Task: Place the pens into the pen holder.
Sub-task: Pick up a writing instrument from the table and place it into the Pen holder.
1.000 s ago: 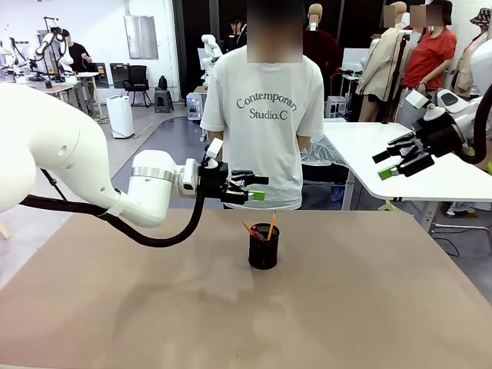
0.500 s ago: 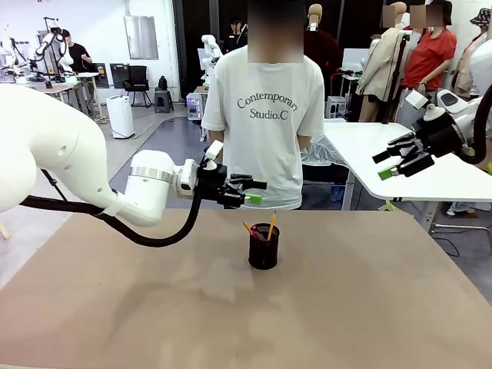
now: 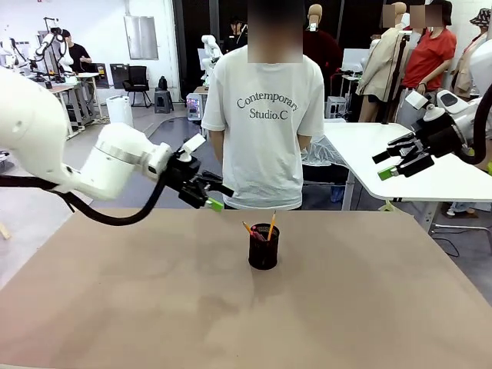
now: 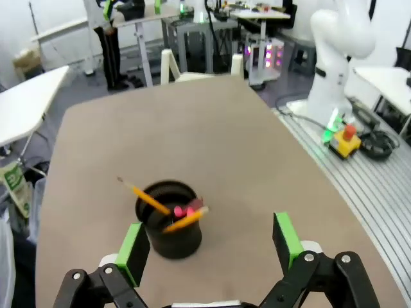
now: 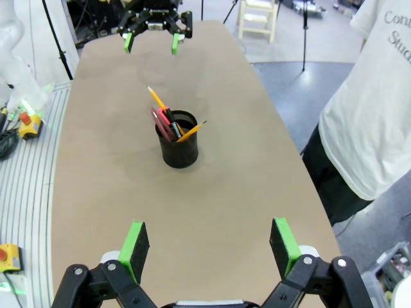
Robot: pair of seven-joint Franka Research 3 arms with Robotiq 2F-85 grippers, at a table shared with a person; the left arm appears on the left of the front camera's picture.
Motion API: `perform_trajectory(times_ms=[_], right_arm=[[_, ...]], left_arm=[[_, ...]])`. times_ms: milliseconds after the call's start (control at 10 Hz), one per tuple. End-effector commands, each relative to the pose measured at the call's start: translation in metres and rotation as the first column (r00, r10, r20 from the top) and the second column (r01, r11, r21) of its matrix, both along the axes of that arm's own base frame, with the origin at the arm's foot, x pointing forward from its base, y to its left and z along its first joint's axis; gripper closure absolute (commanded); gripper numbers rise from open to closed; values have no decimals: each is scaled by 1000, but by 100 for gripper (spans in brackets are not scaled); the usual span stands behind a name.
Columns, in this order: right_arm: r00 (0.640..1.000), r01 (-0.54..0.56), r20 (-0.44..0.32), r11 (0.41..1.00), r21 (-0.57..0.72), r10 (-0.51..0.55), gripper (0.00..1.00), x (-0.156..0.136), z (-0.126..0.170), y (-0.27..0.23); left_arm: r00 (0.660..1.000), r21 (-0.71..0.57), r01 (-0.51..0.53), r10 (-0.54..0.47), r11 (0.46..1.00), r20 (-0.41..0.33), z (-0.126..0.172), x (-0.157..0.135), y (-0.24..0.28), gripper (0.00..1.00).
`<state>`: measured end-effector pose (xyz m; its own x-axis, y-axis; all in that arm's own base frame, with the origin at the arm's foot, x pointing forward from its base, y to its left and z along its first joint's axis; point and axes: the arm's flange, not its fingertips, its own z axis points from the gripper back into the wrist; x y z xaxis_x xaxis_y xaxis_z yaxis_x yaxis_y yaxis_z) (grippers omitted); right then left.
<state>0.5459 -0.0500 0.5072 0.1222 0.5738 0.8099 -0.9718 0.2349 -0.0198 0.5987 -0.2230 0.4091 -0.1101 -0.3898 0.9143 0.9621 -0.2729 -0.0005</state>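
Note:
The black mesh pen holder (image 3: 264, 247) stands upright on the brown table, a little beyond its middle. The pens (image 3: 270, 226) stick out of its top: a yellow pencil (image 5: 157, 99), an orange one (image 5: 191, 131) and a dark reddish one (image 5: 161, 125). In the left wrist view the pen holder (image 4: 170, 221) sits just ahead of the left finger, with a pink pen (image 4: 183, 210) inside. My left gripper (image 3: 217, 196) hovers open and empty up-left of the holder, tilted down. My right gripper (image 3: 383, 164) hangs open and empty, high at the far right, well away from the holder.
A person in a white T-shirt (image 3: 265, 115) stands at the table's far edge, right behind the holder. The brown tabletop (image 3: 346, 307) is bare around it. A white table (image 3: 430, 169) stands beyond the right side. My left gripper (image 5: 151, 35) shows across the table in the right wrist view.
My left arm has drawn back to the left, away from above the holder, and its gripper now tilts downward. The right arm, holder and pens have not moved.

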Motion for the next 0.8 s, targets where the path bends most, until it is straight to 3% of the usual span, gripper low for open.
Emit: perform_trajectory(times_ms=[0,200,400,700], right_arm=[[1000,2,4,1000,-4,-2,0,2,3,1],[1000,2,4,1000,-4,-2,0,2,3,1],[1000,2,4,1000,-4,-2,0,2,3,1],[1000,2,4,1000,-4,-2,0,2,3,1]], left_arm=[[996,54,-74,71,996,51,13,-21,21,0],[980,134,-196,188,971,70,33,-23,54,0],[928,165,-358,331,919,171,48,-25,78,0],[903,130,-412,385,902,187,56,-25,101,0]])
